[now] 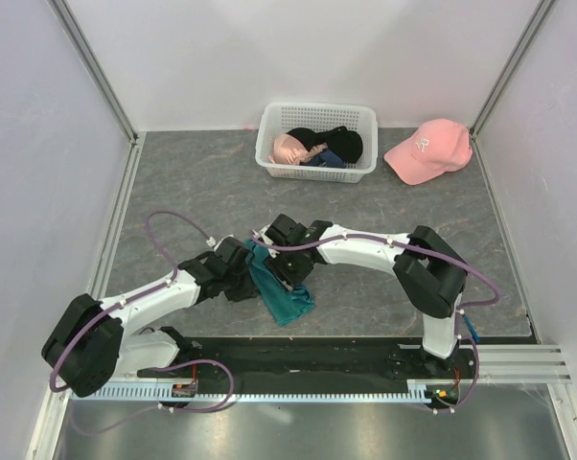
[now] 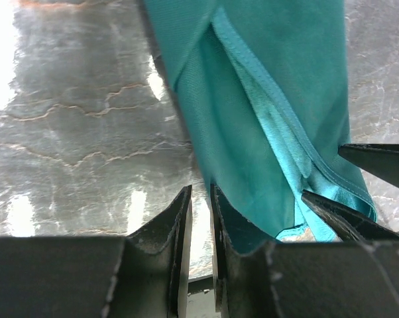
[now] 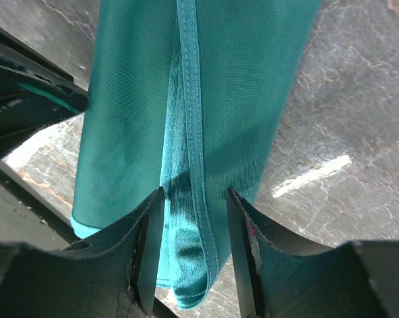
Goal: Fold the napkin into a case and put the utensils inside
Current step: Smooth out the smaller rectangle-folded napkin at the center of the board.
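Note:
The teal-green napkin (image 1: 287, 295) lies on the grey table as a narrow, layered strip, the case, just in front of the two arms. My left gripper (image 1: 242, 274) sits low at the strip's left side. In the left wrist view its jaws (image 2: 201, 193) stand a narrow gap apart with only table between them, and the napkin (image 2: 266, 132) lies right of them. My right gripper (image 1: 288, 266) is over the strip. Its jaws (image 3: 194, 193) are open astride the hemmed fold of the napkin (image 3: 206, 99), not pinching it. A blue utensil is partly in view at the table's right side, by the right arm's base.
A white lattice basket (image 1: 363, 123) with dark and pink garments stands at the back. A pink cap (image 1: 426, 150) lies to its right. The black base rail (image 1: 298, 359) runs along the near edge just below the napkin. Walls close in left and right.

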Tool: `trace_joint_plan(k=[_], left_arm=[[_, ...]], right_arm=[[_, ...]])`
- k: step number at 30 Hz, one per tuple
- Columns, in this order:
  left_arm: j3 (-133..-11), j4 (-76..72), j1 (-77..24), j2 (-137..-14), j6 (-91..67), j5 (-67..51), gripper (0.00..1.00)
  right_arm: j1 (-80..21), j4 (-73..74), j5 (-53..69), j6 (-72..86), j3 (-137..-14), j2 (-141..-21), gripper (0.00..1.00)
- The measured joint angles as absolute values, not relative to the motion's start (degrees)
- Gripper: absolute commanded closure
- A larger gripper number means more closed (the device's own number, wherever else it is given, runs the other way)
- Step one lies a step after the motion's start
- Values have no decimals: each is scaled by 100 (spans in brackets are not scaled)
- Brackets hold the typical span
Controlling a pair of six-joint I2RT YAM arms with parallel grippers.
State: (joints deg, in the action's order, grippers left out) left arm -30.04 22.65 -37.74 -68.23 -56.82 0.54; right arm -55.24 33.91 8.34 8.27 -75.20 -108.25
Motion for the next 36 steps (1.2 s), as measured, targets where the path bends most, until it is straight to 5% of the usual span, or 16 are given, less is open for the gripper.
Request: trace_joint_plan(k=[23, 36], left_arm=[[-2624, 1756, -3813, -6775, -6025, 106, 83], [-2563, 1870, -3839, -6447, -6040, 99, 83]], right_arm=[[-5996, 3430, 270, 923, -7673, -10989, 46], [-6007, 3413, 89, 980, -7695, -11148, 66]])
